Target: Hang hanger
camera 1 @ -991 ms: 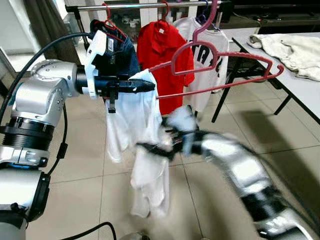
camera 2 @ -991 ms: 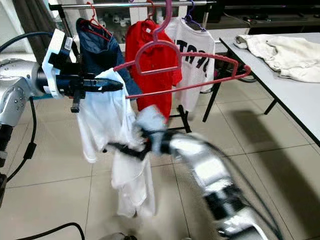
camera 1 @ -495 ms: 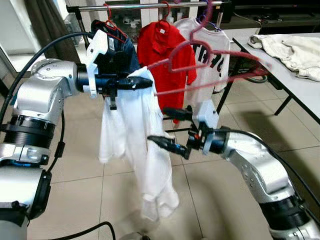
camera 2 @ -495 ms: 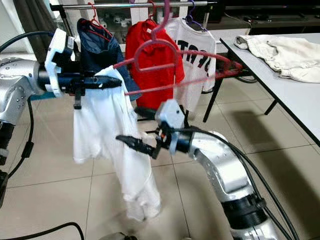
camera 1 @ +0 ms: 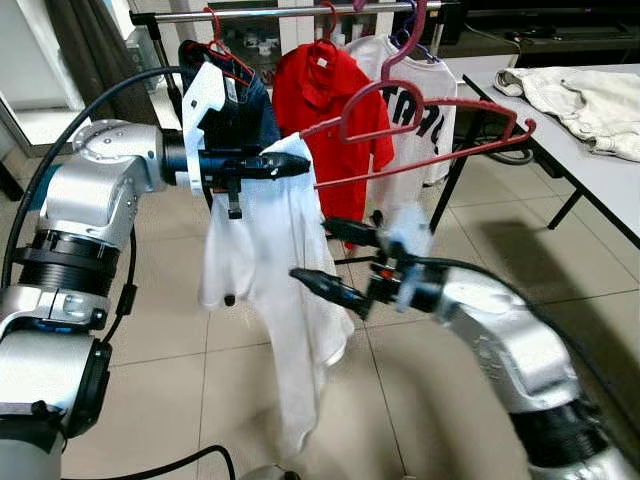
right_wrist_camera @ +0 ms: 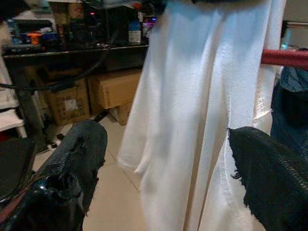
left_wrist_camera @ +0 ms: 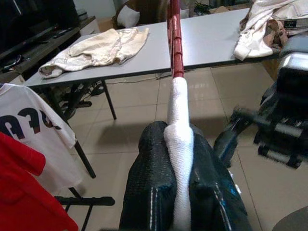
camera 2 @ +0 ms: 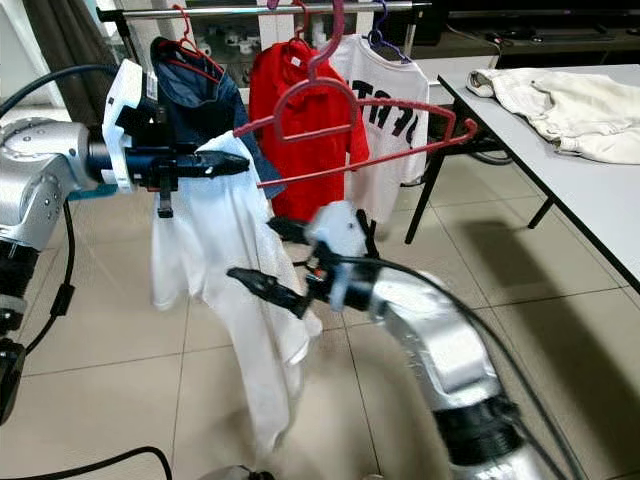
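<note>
A red plastic hanger (camera 1: 430, 108) hangs in the air below the clothes rail (camera 1: 290, 12), tilted, its hook near the rail. A white shirt (camera 1: 268, 250) is draped over the hanger's left end and hangs down long. My left gripper (camera 1: 288, 164) is shut on that cloth-covered end; in the left wrist view its fingers (left_wrist_camera: 154, 183) pinch the white-wrapped hanger arm (left_wrist_camera: 174, 43). My right gripper (camera 1: 322, 258) stands open beside the shirt's right edge, and the right wrist view shows the white cloth (right_wrist_camera: 192, 110) between its spread fingers (right_wrist_camera: 79, 149).
On the rail hang a navy garment (camera 1: 240, 105), a red shirt (camera 1: 335, 100) and a white printed shirt (camera 1: 425, 125). A grey table (camera 1: 600, 170) with a cream garment (camera 1: 590, 100) stands at the right. Tiled floor (camera 1: 180, 380) lies below.
My right gripper has come out of the shirt's folds and now stands open beside it. The shirt has dropped into a longer, straighter drape. The hanger has swayed slightly.
</note>
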Controlling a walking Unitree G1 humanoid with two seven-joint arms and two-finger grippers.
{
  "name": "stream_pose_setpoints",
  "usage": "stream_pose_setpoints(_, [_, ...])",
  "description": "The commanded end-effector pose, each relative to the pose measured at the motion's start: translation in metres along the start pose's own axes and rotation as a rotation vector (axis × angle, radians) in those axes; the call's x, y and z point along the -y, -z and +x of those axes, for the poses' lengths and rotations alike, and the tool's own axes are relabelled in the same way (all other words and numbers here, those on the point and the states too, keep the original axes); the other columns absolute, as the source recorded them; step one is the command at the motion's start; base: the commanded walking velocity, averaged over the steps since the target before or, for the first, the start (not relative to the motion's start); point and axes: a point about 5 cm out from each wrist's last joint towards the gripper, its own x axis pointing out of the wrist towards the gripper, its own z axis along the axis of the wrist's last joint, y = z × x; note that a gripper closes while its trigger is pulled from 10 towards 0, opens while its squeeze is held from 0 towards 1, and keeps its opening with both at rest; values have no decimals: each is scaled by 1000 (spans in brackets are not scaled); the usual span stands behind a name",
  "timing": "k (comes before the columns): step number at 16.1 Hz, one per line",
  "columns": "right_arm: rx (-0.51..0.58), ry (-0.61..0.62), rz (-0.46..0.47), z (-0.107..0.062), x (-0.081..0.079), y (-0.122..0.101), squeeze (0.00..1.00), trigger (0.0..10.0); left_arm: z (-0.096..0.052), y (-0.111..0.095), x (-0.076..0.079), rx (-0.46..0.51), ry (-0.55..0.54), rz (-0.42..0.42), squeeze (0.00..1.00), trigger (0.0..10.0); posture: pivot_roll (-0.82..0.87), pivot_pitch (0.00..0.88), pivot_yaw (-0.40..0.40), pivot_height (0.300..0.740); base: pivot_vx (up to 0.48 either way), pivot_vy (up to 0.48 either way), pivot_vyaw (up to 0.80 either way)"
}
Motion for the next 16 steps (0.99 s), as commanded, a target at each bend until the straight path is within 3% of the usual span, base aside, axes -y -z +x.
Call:
stream_pose_setpoints(1, [-3, 21, -18, 4, 4, -3, 0, 10000, 0, -12, -2, 16, 5, 38, 0, 0, -100, 0, 89, 740, 0, 0, 0])
stream_pose_setpoints(6, [20, 66, -28, 13, 8, -6, 0, 10000, 0, -11, -3, 12, 9, 37, 0, 0, -99, 0, 94, 740, 0, 0, 0])
stream_pose_setpoints(13, [37, -139, 14, 13, -17, -6, 0, 10000, 2, -12, -6, 10, -4, 41, 0, 0, -100, 0, 100, 740, 0, 0, 0])
stream_pose_setpoints(15, [10, -151, 9, 14, -19, -2, 0, 10000, 1, -13, -7, 12, -5, 42, 0, 0, -99, 0, 105, 740, 0, 0, 0])
stream_pose_setpoints(16, [-16, -99, -3, 16, -13, 2, 0, 10000, 2, -14, -7, 16, 1, 41, 0, 0, -98, 0, 107, 740, 0, 0, 0])
